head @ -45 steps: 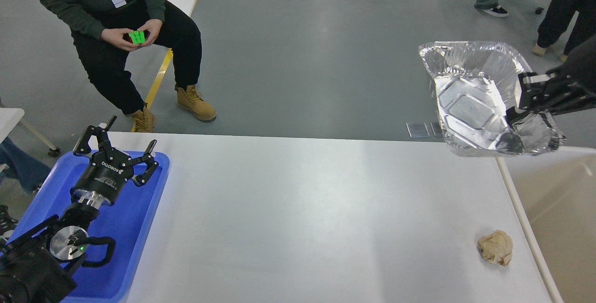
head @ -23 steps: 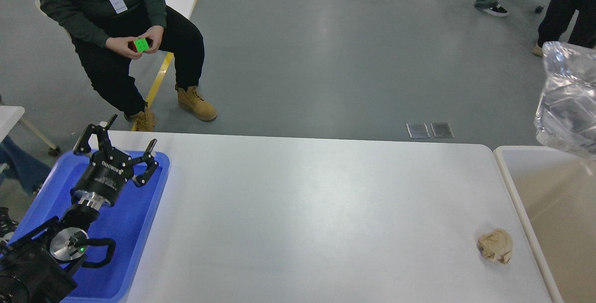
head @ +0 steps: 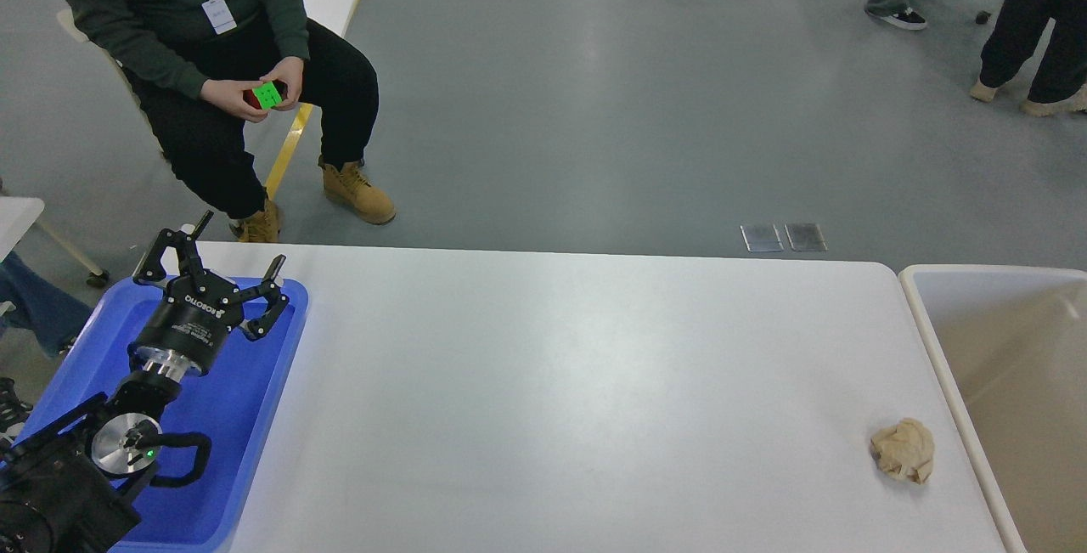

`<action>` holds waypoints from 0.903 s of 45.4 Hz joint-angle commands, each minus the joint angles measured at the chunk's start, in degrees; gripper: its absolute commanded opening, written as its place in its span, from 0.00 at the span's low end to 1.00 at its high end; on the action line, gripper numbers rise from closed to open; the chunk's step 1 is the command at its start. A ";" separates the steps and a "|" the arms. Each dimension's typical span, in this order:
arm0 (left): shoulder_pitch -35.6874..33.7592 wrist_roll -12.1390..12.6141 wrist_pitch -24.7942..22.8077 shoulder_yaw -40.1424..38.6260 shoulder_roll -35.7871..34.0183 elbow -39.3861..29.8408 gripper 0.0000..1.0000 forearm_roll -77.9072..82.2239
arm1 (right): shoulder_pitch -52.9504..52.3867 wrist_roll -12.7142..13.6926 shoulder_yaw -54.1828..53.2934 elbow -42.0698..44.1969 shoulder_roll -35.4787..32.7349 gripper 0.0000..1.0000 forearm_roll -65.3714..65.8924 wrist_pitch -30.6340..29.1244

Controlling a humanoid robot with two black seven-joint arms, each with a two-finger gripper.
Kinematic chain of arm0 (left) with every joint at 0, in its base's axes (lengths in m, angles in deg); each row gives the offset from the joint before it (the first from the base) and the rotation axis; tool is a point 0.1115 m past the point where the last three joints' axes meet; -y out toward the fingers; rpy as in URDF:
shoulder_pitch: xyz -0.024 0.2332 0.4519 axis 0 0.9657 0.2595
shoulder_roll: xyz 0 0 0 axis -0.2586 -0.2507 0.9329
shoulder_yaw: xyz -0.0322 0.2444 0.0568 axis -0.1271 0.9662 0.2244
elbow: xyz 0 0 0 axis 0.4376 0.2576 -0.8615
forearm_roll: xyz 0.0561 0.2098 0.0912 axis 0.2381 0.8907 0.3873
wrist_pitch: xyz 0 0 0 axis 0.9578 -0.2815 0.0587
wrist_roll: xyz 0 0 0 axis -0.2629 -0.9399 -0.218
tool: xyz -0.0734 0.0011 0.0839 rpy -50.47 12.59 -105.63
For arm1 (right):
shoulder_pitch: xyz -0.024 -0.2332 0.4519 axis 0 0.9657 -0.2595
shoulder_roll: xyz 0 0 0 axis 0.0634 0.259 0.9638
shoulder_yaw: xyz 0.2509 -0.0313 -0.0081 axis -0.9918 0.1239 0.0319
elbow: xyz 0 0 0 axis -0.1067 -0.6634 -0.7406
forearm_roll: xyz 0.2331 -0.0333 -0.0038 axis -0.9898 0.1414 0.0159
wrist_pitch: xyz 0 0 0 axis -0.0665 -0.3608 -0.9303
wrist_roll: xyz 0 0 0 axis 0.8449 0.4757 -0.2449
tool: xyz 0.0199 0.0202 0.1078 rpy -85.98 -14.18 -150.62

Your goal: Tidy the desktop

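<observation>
A wide white counter (head: 543,392) fills the lower view. The left pincer (head: 212,268) hangs over a blue tray (head: 246,417) at the counter's left end, fingers spread wide, holding nothing. A crumpled paper ball (head: 903,449) lies near the right edge, beside a cream bin (head: 951,366).

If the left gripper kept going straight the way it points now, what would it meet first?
The left gripper is open, pointing up-image over the blue tray. Straight on, it would probably cross the tray's far rim, then the desktop edge; a seated person's legs and boots show just beyond. Its height is unclear.
</observation>
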 commanded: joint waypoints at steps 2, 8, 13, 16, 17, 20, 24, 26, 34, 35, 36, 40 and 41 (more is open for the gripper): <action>-0.02 0.00 0.00 -0.01 0.00 0.00 0.99 -0.02 | 14.88 0.29 -3.15 1.93 3.41 0.00 -12.85 12.04; -0.02 0.00 0.00 -0.01 0.00 0.00 0.99 0.06 | 19.99 0.38 -3.32 2.19 7.81 0.00 -20.06 17.14; -0.02 0.00 0.00 -0.01 0.00 0.00 0.99 0.06 | 21.31 0.38 -3.41 2.11 10.71 0.00 -22.09 21.62; -0.02 0.00 0.00 -0.01 0.00 0.00 0.99 -0.02 | 22.45 0.38 -3.59 2.19 12.73 0.00 -23.67 24.08; -0.02 0.00 0.00 -0.01 0.00 0.00 0.99 0.06 | 22.89 0.38 -3.59 2.19 13.26 0.00 -24.28 24.70; -0.02 0.00 0.00 -0.01 0.00 0.00 0.99 -0.02 | 24.12 0.38 -3.59 2.19 14.66 0.00 -26.04 26.02; -0.02 0.00 0.00 -0.01 0.00 0.00 0.99 -0.02 | 25.00 0.55 -3.59 2.19 16.69 0.00 -26.49 27.43; -0.02 0.00 0.00 -0.01 0.00 0.00 0.99 -0.02 | 25.53 0.73 -3.59 2.28 17.22 0.00 -26.49 28.22; 0.07 0.00 0.00 -0.01 0.00 0.00 0.99 -0.02 | 26.76 0.91 -3.59 2.28 19.68 0.00 -26.49 30.59; -0.01 0.00 0.00 -0.01 0.00 0.00 0.99 -0.02 | 27.03 0.91 -3.59 2.28 19.94 0.00 -26.57 30.86; -0.02 0.00 0.00 -0.01 0.00 0.00 0.99 -0.02 | 27.29 0.91 -3.59 2.37 20.12 0.00 -26.57 31.03; -0.02 0.00 0.00 -0.01 0.00 0.00 0.99 -0.02 | 27.73 0.91 -3.67 2.37 20.56 0.00 -26.57 31.82; -0.02 0.00 0.00 -0.01 0.00 0.00 0.99 -0.02 | 27.82 0.91 -3.67 2.37 20.64 0.00 -26.57 32.09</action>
